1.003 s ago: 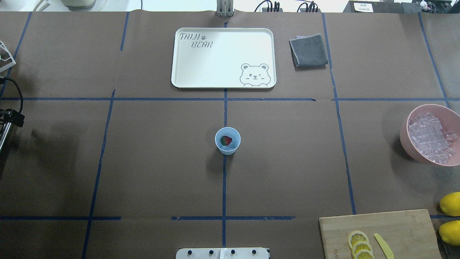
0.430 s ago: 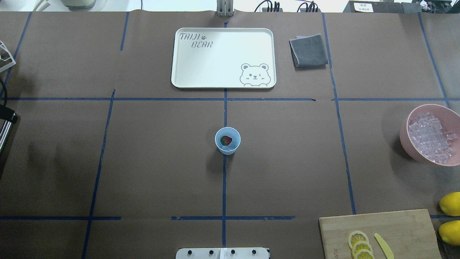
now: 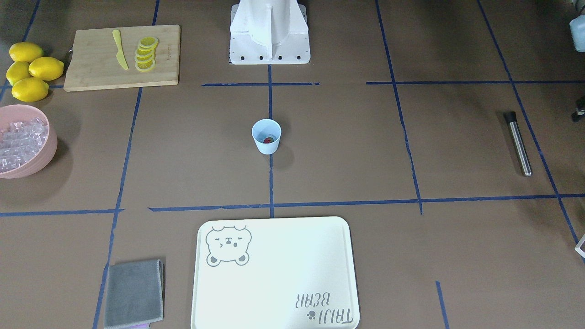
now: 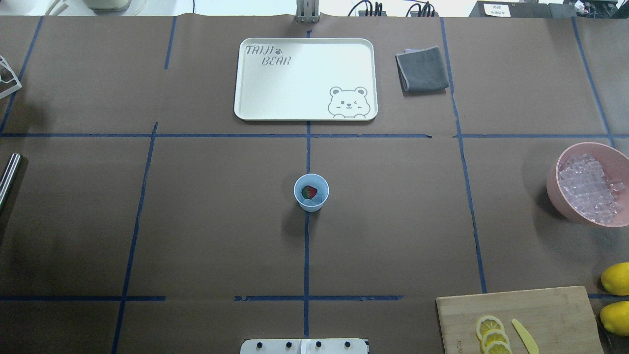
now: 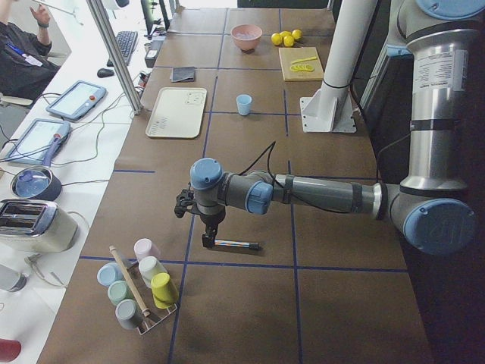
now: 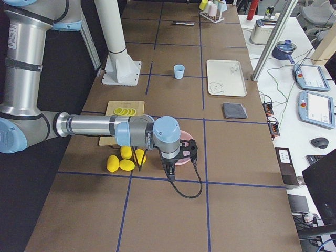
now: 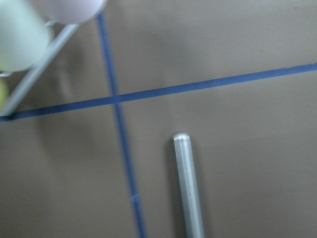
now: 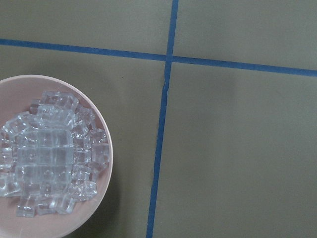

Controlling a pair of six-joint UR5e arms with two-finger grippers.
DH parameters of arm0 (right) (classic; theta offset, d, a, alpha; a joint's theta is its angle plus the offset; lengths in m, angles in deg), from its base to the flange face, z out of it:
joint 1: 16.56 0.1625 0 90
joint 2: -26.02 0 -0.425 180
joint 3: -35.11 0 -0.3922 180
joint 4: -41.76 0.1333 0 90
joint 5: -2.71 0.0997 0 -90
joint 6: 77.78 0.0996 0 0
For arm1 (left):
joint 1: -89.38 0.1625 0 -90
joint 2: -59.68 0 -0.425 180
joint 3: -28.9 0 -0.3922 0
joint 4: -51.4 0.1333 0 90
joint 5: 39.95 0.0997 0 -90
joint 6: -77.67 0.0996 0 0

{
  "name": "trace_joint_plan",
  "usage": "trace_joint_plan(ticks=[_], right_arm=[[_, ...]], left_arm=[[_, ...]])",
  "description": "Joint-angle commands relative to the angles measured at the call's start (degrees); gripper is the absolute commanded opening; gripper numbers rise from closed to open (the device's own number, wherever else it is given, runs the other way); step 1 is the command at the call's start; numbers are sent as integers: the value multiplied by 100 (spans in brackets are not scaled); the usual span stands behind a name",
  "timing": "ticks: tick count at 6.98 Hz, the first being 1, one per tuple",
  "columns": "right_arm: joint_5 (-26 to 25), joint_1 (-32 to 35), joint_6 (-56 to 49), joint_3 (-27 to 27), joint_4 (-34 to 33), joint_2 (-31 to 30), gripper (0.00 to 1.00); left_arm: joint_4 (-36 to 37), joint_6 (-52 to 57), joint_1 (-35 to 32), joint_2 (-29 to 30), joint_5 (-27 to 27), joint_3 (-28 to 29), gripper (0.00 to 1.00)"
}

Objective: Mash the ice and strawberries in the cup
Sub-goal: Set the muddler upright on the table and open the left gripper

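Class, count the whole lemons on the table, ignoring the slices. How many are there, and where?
4 lemons, all in one cluster just off the cutting board, above the pink bowl in the front-facing view. None appears hidden.

Silver-grey tubular left arm point(image 5: 326, 196) and right arm point(image 6: 94, 126), pale blue caps on round joints, a black cable looping at each wrist; white pedestal point(image 3: 269, 41) with a row of dark screws.

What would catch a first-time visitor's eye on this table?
A small light blue plastic cup stands alone in the middle, a red strawberry inside. On the robot's right sits a pink bowl heaped with clear ice cubes; on its left lies a silver metal rod.
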Motion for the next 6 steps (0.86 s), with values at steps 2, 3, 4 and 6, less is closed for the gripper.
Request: trace_joint_plan(ticks=[2,3,4,6], right_arm=[[-18,0,-3,0,7,0,99],[-26,0,-3,-26,16,0,99],[-70,0,-20,-35,16,9,99],[-324,0,-12,-44,7,70,99]], left_arm=[[760,636,-844,-38,-252,-38,100],[716,609,-844,-47,-245,-30,100],[716,609,-844,-47,-262,-29,100],[707,618,-818,-248,-271,-12,100]])
